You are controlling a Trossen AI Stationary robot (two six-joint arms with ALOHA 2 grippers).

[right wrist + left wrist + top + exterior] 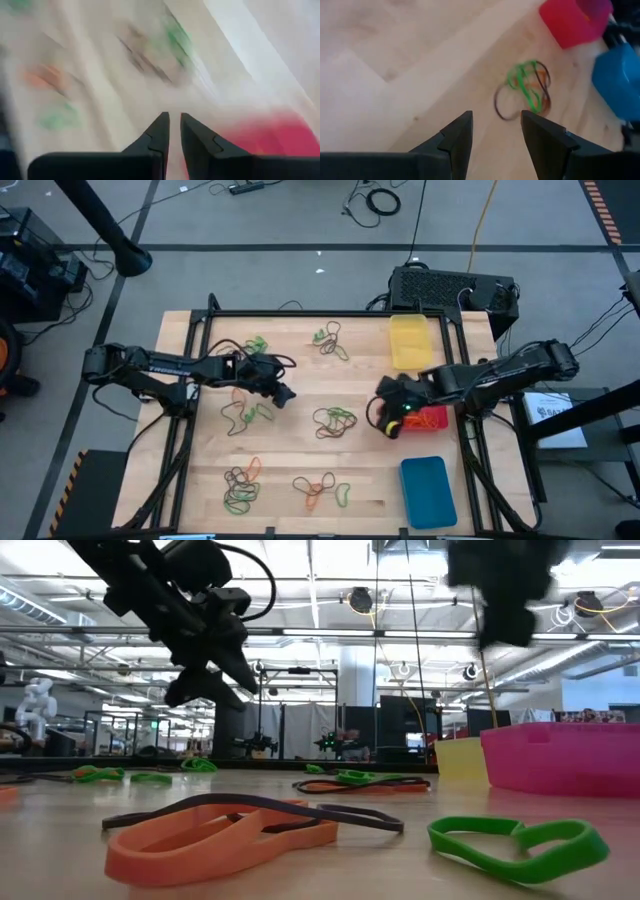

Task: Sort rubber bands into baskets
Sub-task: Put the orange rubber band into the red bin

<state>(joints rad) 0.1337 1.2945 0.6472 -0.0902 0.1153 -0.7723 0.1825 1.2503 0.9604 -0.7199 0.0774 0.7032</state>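
Floppy rubber bands (220,830) lie nearest me, clumps strewn across the table (290,435); I'd pinch one light strand; left gripper (495,130) hovers spread and empty; right gripper (172,131), beside the red basket (432,419), narrowly parted, seemingly empty.

Table (300,445): open lanes btwn scattered rubber bands (334,421), widest at ctr; right edge blocked by yellow basket (409,342), red basket (432,420) and blue basket (428,492) in a row, w/ right gripper (388,420) hanging at red one's inner side.
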